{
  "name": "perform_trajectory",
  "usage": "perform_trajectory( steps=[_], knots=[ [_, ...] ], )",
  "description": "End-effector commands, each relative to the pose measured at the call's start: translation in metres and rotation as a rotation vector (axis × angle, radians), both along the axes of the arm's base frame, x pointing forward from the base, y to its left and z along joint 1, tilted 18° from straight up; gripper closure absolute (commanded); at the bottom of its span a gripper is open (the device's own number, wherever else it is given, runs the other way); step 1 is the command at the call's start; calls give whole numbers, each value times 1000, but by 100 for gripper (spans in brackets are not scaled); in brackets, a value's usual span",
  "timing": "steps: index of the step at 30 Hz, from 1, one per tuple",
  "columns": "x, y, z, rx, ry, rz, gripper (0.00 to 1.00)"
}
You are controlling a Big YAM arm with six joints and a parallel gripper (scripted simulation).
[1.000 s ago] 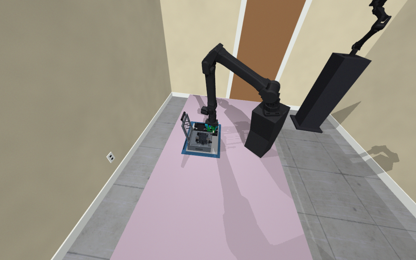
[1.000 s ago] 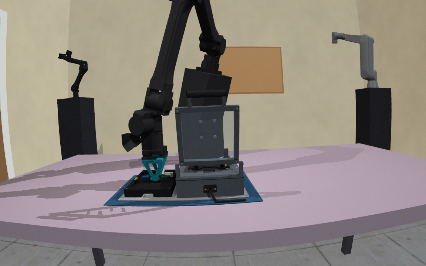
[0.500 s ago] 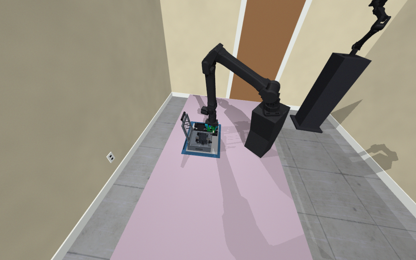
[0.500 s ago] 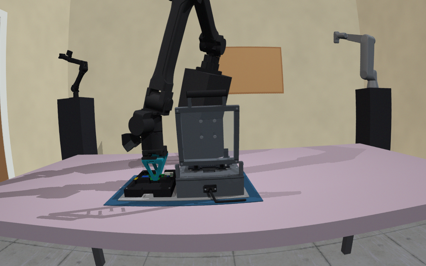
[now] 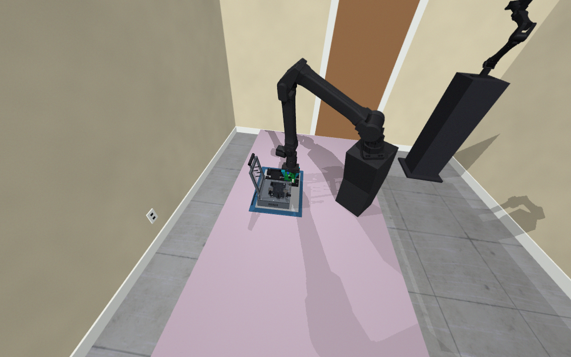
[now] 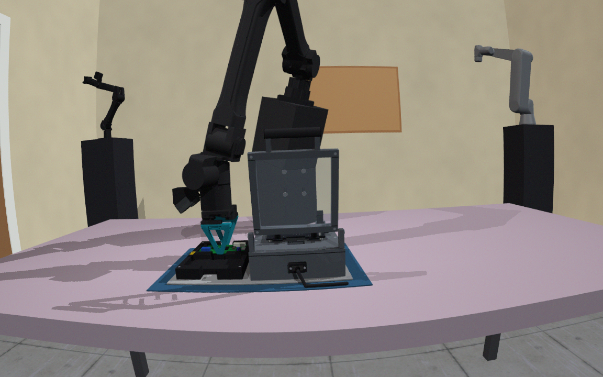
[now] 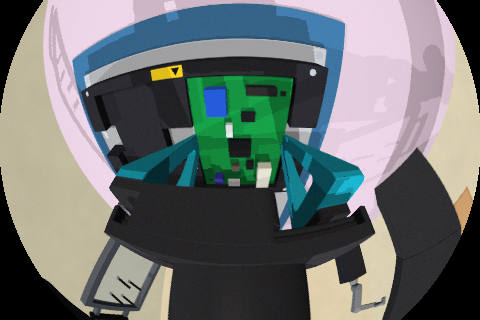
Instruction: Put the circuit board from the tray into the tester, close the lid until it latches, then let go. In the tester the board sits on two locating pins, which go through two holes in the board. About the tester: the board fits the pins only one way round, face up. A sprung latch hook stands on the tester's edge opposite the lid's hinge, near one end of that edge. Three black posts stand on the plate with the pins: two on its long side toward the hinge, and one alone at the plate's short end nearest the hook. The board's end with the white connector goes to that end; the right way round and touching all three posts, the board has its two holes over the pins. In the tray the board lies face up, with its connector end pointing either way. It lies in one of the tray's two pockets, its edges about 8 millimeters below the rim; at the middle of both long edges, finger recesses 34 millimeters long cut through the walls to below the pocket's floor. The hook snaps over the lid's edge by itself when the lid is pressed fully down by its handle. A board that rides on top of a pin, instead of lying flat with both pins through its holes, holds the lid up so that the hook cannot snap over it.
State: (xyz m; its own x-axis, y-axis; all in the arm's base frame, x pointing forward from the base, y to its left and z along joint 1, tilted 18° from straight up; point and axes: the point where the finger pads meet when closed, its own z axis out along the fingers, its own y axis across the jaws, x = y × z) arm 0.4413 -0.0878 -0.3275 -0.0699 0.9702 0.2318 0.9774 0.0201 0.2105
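The green circuit board (image 5: 289,176) (image 6: 229,250) (image 7: 265,127) is face up and level over the tray's pocket, raised only slightly. My gripper (image 6: 220,251) (image 7: 240,140) is shut on it, with teal fingers at the middle of both long edges. Its white connector end points toward the tester, at the bottom of the wrist view. The black tray (image 6: 196,272) (image 7: 307,105) has its other pocket bare. The grey tester (image 5: 272,205) (image 6: 270,267) stands beside the tray, its lid (image 6: 335,187) (image 7: 95,275) upright and open. The locating pins and the hook are too small to tell.
Tray and tester stand on a blue-edged mat (image 5: 301,195) (image 6: 359,277) (image 7: 240,20). The raised lid's black handle (image 5: 251,159) (image 6: 292,132) stands high beside my arm. A black cable (image 6: 324,284) runs from the tester's hinge side. Other arms stand on pedestals farther off.
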Motion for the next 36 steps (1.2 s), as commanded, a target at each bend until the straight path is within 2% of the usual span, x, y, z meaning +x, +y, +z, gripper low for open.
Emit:
perform_trajectory(
  steps=[1,14,21,30,36],
  knots=[
    [12,-5,16,-9,-23,2,28],
    [7,-14,27,-8,-23,-6,28],
    [-4,-13,22,-1,-1,-7,28],
    [2,-17,34,-7,-17,-7,28],
    [2,-16,34,-7,-18,-5,28]
  ],
)
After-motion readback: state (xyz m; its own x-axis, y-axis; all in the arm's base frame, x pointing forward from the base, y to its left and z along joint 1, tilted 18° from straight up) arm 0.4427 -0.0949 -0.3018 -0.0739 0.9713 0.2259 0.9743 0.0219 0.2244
